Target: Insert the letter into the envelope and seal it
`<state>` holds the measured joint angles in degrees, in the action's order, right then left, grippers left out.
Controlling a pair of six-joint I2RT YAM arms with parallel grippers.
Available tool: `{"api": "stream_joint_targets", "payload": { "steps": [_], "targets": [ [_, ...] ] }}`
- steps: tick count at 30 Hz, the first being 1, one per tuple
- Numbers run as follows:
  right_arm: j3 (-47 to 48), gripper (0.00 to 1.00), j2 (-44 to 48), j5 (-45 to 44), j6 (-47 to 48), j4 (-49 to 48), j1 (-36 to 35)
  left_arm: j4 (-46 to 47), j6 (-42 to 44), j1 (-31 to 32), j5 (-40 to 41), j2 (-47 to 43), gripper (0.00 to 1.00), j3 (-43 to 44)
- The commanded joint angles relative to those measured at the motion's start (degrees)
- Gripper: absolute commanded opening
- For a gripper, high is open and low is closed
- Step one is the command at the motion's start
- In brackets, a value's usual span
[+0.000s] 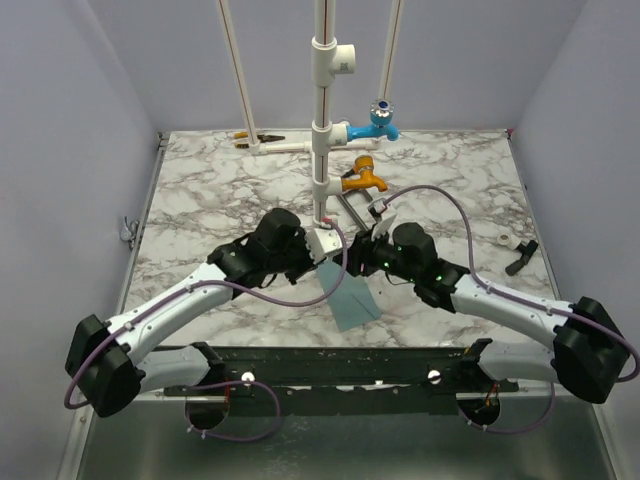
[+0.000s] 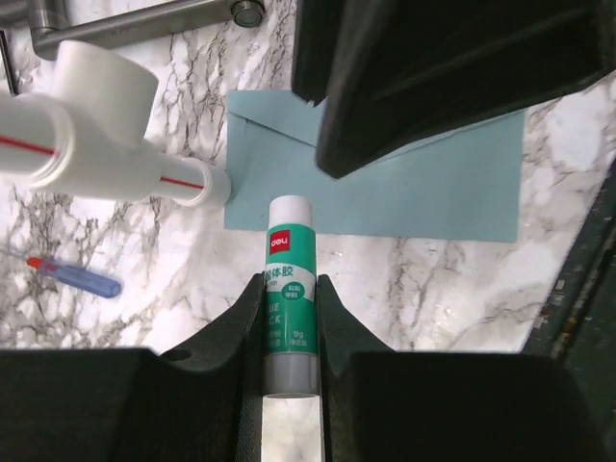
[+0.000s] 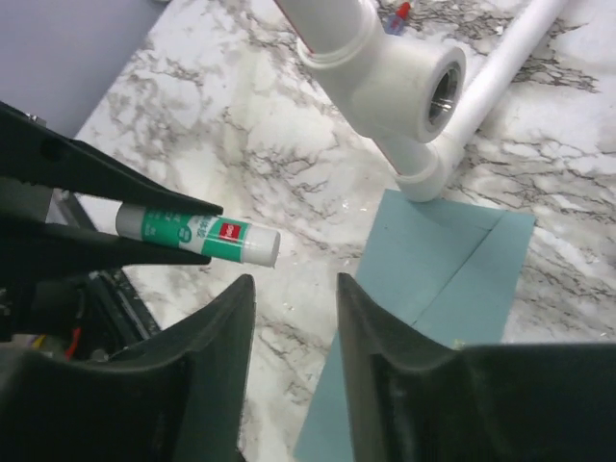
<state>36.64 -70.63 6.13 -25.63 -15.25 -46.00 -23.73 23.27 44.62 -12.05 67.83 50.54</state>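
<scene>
The teal-blue envelope [image 1: 352,302] lies flat on the marble table between the two arms, its flap crease showing [image 2: 433,192] [image 3: 438,265]. The letter is out of view. My left gripper [image 2: 292,318] is shut on a green and white glue stick [image 2: 289,279] with its white cap on, held well above the table, over the envelope. My right gripper [image 3: 294,294] stands open with nothing between its fingers, close to the glue stick's capped end [image 3: 202,234], partly over the envelope. In the top view both grippers [image 1: 318,248] [image 1: 368,252] meet above the envelope.
A white pipe stand [image 1: 322,120] with a blue valve [image 1: 381,122] and an orange valve [image 1: 362,178] rises right behind the grippers. Pliers [image 1: 245,138] lie at the back left, a black tool [image 1: 520,257] at the right, and a blue-handled tool [image 2: 77,276] near the pipe.
</scene>
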Motion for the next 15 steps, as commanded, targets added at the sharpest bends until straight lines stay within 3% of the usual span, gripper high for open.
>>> {"api": "stream_joint_targets", "payload": {
  "steps": [1, 5, 8, 15],
  "targets": [
    [1.77, 0.48, 3.87, 4.94, 6.38, 7.84, 0.28, -7.16, -8.23, -3.66, -7.23, -5.25, 0.0, 2.33],
    [0.96, 0.73, 9.6, 10.06, 10.54, 8.22, 0.29, -8.47, -12.92, -8.57, -16.64, -11.13, 0.0, 4.33],
    [3.54, 1.0, 10.54, 15.07, 14.21, 9.86, 0.21, -8.79, -14.94, -10.87, -24.11, -15.69, 0.0, 3.28],
    [7.87, 0.99, 8.61, 29.21, 21.58, 5.54, -2.19, -6.86, -20.09, -13.83, -40.6, -25.76, 0.0, -3.23]
  ]
}}
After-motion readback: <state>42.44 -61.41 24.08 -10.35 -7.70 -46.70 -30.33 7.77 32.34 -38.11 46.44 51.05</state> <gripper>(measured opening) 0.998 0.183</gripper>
